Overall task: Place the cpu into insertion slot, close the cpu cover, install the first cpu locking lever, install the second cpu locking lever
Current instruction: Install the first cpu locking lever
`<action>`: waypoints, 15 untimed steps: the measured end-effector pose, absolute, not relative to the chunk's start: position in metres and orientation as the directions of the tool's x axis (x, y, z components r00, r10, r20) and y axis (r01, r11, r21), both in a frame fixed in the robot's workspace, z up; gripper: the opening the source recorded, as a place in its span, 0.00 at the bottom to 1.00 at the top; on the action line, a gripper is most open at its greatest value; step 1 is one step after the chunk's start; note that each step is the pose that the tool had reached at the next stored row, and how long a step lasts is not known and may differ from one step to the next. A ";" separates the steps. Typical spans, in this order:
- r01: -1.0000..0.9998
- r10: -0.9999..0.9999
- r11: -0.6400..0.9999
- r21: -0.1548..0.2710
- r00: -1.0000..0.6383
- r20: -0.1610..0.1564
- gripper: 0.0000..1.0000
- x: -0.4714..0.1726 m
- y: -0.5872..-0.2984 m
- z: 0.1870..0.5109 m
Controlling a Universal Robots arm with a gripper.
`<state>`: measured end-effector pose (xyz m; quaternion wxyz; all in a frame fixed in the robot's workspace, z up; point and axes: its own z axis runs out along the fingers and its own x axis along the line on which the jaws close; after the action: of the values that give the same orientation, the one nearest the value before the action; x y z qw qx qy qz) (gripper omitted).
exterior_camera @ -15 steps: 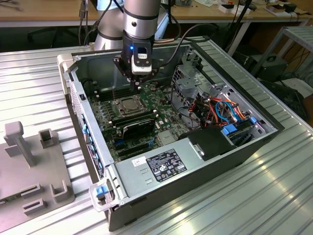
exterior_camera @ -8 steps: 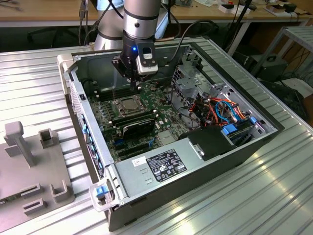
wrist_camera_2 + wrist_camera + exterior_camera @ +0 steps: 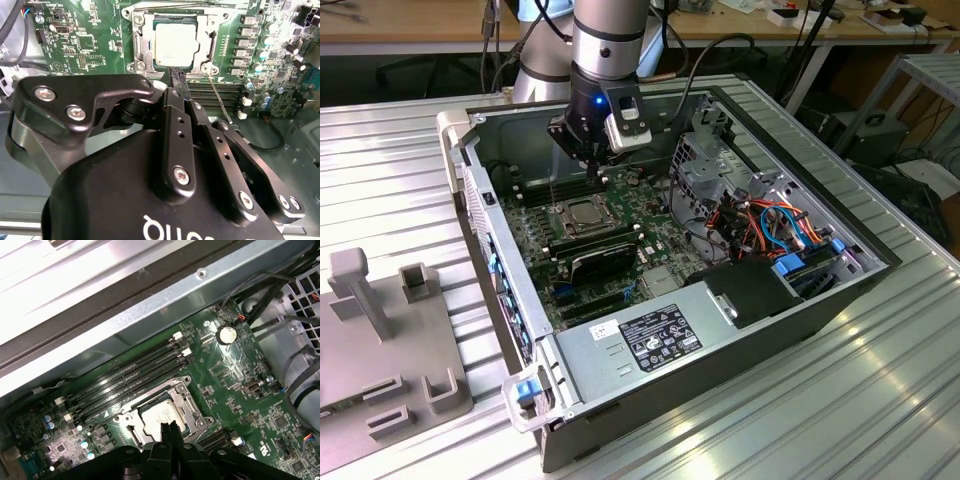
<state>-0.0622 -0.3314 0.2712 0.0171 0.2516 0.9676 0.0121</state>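
The cpu (image 3: 175, 44) lies silvery side up in the insertion slot (image 3: 136, 66) on the green board. The cpu cover (image 3: 141, 44) lies flat around it, its window framing the chip. A thin metal locking lever (image 3: 220, 100) sticks up free from one corner of the socket, and in the exterior view this lever (image 3: 552, 192) stands upright beside the socket. My gripper (image 3: 178, 78) hovers at the socket's edge with its fingers pressed together and nothing seen between them. In the first wrist view the gripper (image 3: 167, 430) points down over the cpu (image 3: 160, 415). In the exterior view the gripper (image 3: 588, 160) hangs above the cpu (image 3: 582, 212).
Long black memory slots (image 3: 130, 376) run beside the socket. The open computer case (image 3: 650, 345) sits on a ribbed metal table, with a drive cage (image 3: 705, 165) and bundled cables (image 3: 775, 225) to the exterior view's right. A grey fixture block (image 3: 380, 340) stands at that view's left.
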 end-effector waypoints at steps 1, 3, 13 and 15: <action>0.486 0.487 0.873 0.032 -0.873 -0.027 0.11 -0.062 -0.331 0.271; 0.486 0.487 0.873 0.032 -0.873 -0.027 0.11 -0.062 -0.331 0.271; 0.417 0.417 0.909 0.032 -0.908 -0.027 0.11 -0.062 -0.331 0.271; 0.384 0.384 0.923 0.032 -0.923 -0.027 0.11 -0.062 -0.331 0.271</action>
<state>-0.0624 -0.3314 0.2713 0.0164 0.1959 0.9804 0.0131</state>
